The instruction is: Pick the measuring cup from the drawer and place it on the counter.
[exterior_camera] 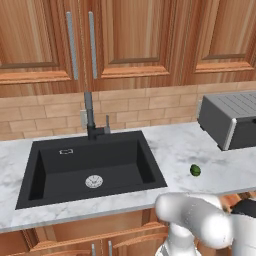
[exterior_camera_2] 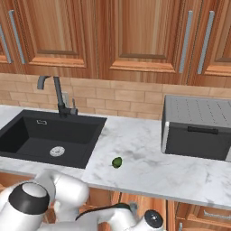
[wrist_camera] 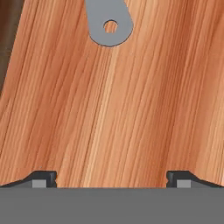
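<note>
White marble counter (exterior_camera: 175, 145) with grey lines runs under brown wooden cabinet doors (exterior_camera: 125, 40) that have long silver handles. Behind it is a tan brick wall (exterior_camera_2: 126, 97). A black sink (exterior_camera: 92, 167) is cut into the counter, and a dark tap (exterior_camera: 90, 117) stands at its back edge. A small round green fruit (exterior_camera_2: 117, 162) lies on the marble, near the sink's right side. A grey box-shaped machine (exterior_camera_2: 196, 128) sits further right, by the wall.

The white arm (exterior_camera: 200, 222) bends down low in front of the counter. From the hand view, the gripper (wrist_camera: 111, 177) looks at the wooden floor of the drawer (wrist_camera: 113, 109). Its two dark finger tips (wrist_camera: 43, 178) stand very wide apart with nothing between them. The flat grey handle end of the measuring cup (wrist_camera: 108, 22), with a little hole in it, lies on the wood at the top of that view. The gripper is not touching it.
</note>
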Controlling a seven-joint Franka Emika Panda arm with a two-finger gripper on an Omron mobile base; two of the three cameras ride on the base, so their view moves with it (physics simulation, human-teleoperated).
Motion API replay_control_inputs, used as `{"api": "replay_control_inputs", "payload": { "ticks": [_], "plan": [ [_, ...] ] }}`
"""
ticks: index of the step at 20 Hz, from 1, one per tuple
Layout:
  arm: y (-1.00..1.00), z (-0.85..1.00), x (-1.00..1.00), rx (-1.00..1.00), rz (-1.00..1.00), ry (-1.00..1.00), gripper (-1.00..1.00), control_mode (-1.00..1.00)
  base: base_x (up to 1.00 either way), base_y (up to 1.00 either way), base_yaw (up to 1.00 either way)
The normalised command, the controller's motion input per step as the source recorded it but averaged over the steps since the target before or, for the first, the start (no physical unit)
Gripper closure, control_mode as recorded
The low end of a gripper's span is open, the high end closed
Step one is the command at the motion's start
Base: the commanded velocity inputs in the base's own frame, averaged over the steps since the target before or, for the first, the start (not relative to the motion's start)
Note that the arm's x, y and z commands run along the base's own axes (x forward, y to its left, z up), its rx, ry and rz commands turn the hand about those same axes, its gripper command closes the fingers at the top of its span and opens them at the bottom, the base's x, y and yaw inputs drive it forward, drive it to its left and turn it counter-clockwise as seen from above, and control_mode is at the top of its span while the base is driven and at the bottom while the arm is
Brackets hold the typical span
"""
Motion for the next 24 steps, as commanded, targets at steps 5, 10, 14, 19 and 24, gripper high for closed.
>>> {"api": "replay_control_inputs", "payload": {
  "ticks": [5, 10, 14, 19, 24],
  "plan": [
    [0.03, 1.00, -0.04, 0.04, 0.00, -0.01, -1.00, -1.00, 0.00, 0.00, 0.00],
    [0.06, 0.77, 0.23, 0.00, 0.00, 0.00, -1.00, -1.00, 0.00, 0.00, 0.00],
    [0.00, 0.22, 0.35, 0.00, 0.00, 0.00, -1.00, -1.00, 0.00, 0.00, 0.00],
    [0.00, 0.05, 0.58, 0.00, 0.00, 0.00, -1.00, -1.00, 0.00, 0.00, 0.00],
    [0.00, 0.00, 0.65, -0.01, 0.00, 0.01, -1.00, -1.00, 0.00, 0.00, 0.00]
  ]
}}
